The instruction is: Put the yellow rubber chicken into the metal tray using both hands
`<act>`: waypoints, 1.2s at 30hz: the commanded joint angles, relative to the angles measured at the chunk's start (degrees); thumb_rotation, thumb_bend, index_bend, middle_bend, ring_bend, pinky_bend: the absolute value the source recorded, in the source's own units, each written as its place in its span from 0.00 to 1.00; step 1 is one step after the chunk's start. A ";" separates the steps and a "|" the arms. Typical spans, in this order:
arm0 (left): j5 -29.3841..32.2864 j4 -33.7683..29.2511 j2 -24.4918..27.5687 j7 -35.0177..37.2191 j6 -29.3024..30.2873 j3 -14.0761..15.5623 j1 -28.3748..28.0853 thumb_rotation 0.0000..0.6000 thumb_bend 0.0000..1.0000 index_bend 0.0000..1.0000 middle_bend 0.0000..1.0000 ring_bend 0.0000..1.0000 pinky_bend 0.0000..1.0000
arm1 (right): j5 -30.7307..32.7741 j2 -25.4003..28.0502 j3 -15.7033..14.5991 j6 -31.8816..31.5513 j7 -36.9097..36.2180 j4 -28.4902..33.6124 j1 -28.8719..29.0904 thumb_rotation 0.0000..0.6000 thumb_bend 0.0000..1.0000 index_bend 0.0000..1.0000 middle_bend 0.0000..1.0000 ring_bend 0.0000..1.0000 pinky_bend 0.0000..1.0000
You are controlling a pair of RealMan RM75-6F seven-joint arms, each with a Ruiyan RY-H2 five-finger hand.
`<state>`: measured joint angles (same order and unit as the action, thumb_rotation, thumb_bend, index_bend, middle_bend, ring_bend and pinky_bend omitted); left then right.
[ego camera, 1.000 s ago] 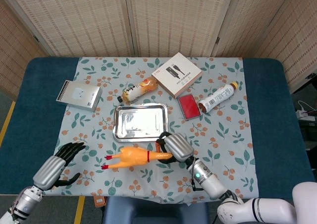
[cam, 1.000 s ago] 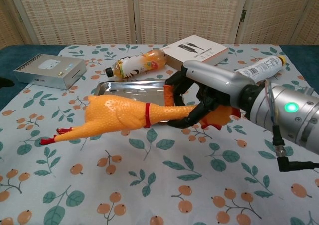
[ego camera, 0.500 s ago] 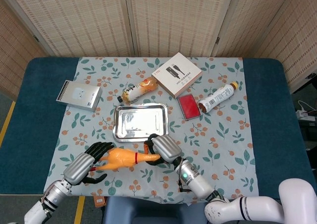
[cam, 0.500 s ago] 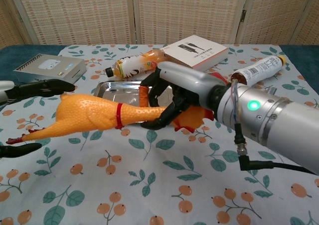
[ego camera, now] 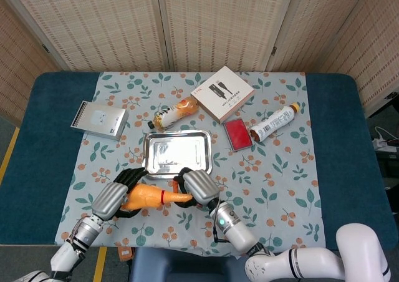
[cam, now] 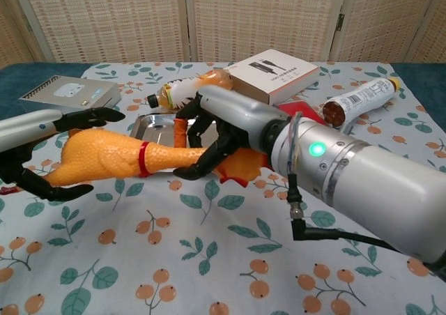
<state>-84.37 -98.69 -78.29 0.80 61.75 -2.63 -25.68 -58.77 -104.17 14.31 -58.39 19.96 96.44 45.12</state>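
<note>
The yellow rubber chicken (ego camera: 149, 196) (cam: 111, 158) hangs above the cloth, just in front of the metal tray (ego camera: 176, 153) (cam: 150, 123). My right hand (ego camera: 194, 186) (cam: 209, 137) grips its neck and head end. My left hand (ego camera: 116, 194) (cam: 42, 151) is open around its body and tail end, fingers above and below. The chicken's legs are hidden behind the left hand. The tray lies flat with nothing in it.
Behind the tray lie an orange juice bottle (ego camera: 175, 113), a white box (ego camera: 222, 93), a red card (ego camera: 237, 134) and a white bottle (ego camera: 274, 122). A grey box (ego camera: 99, 120) sits at the far left. The floral cloth (ego camera: 280, 188) covers the table's middle.
My right hand carried the chicken leftward. My left hand moved in from the near left, open, to around the chicken's body.
</note>
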 commanded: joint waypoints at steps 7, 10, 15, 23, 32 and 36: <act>1.59 0.90 -0.63 -0.76 0.15 -0.43 -0.41 1.00 0.34 0.01 0.00 0.00 0.10 | 0.80 0.22 0.25 -0.41 0.17 0.47 0.14 1.00 0.30 0.94 0.75 0.81 1.00; 2.61 1.23 -1.89 -1.27 1.18 -0.95 -0.16 1.00 0.38 0.20 0.15 0.14 0.34 | 1.02 0.49 0.06 -0.51 0.63 0.98 0.20 1.00 0.30 0.94 0.75 0.81 1.00; 3.99 1.15 -3.30 -3.19 1.94 -1.21 0.02 1.00 0.67 0.63 0.58 0.55 0.73 | 1.35 0.92 -0.11 -0.77 1.21 1.73 0.26 1.00 0.30 0.94 0.75 0.81 1.00; 0.77 1.86 -6.03 -5.96 6.88 -0.36 1.37 1.00 0.89 0.78 0.79 0.91 1.00 | 2.23 1.59 -0.51 -1.20 2.04 2.65 0.19 1.00 0.30 0.94 0.75 0.81 1.00; -0.38 1.42 -6.04 -7.20 6.87 0.84 1.44 1.00 0.91 0.80 0.82 0.95 1.00 | 2.57 2.26 -1.28 -1.70 2.78 3.76 -0.04 1.00 0.30 0.94 0.75 0.81 1.00; -0.91 1.79 -7.15 -5.45 8.38 0.33 1.83 1.00 0.87 0.80 0.80 0.94 1.00 | 2.69 2.40 -1.22 -1.88 3.00 4.13 0.04 1.00 0.30 0.94 0.75 0.81 1.00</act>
<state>-84.90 -97.13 -84.71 -6.18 69.17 -1.96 -24.11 -56.08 -101.77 13.09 -60.27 22.96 100.57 45.16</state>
